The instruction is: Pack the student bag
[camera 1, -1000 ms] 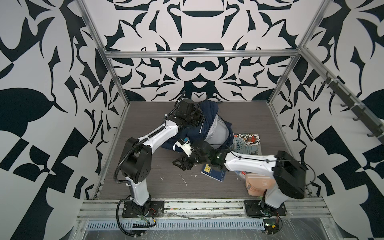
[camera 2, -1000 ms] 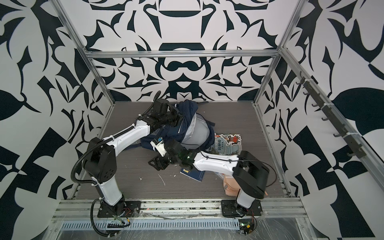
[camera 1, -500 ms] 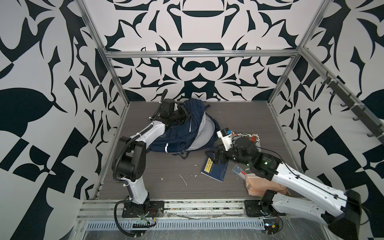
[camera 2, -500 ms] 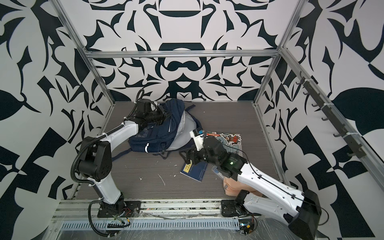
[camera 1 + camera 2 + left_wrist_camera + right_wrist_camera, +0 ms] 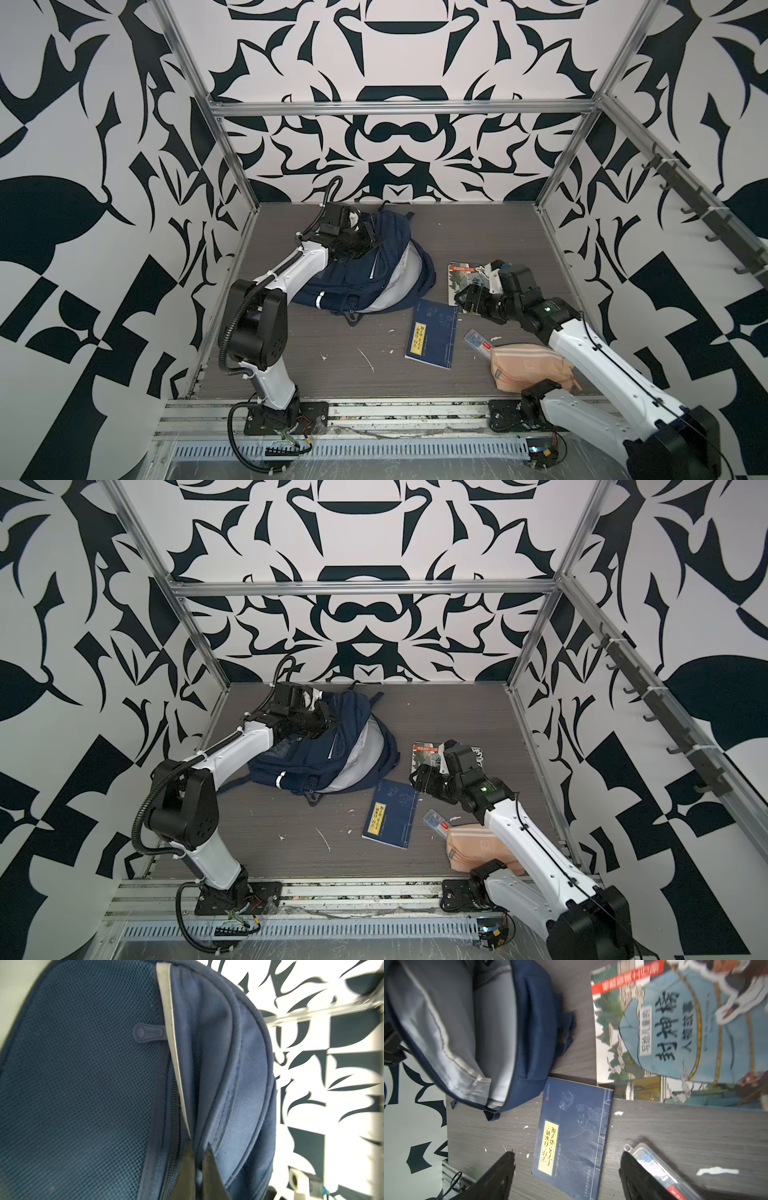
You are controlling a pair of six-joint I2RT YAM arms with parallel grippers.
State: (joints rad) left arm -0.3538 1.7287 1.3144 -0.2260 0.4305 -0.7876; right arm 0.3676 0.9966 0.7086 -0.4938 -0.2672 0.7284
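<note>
Left claw (image 5: 199, 1148): I have it clamped on the rim of the bag (image 5: 353, 286).
Right claw (image 5: 566, 1156): wide apart, empty, above the book (image 5: 575, 1126).
Bag: back-left on desk (image 5: 478, 232), mouth gaping; soft, floppy, so I'd hold the seam.

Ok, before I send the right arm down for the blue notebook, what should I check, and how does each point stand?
1. Left claw shut on the student bag fabric near its top: ok.
2. Bag mouth open, grey lining showing: ok.
3. Right claw open and empty: ok.
4. Blue notebook lying flat with nothing on it: ok.
5. Right claw lined up over the notebook: ok. In the wrist view the notebook lies between the fingers.
6. Clear case out of the way: cannot tell. It lies close beside one finger.
</note>
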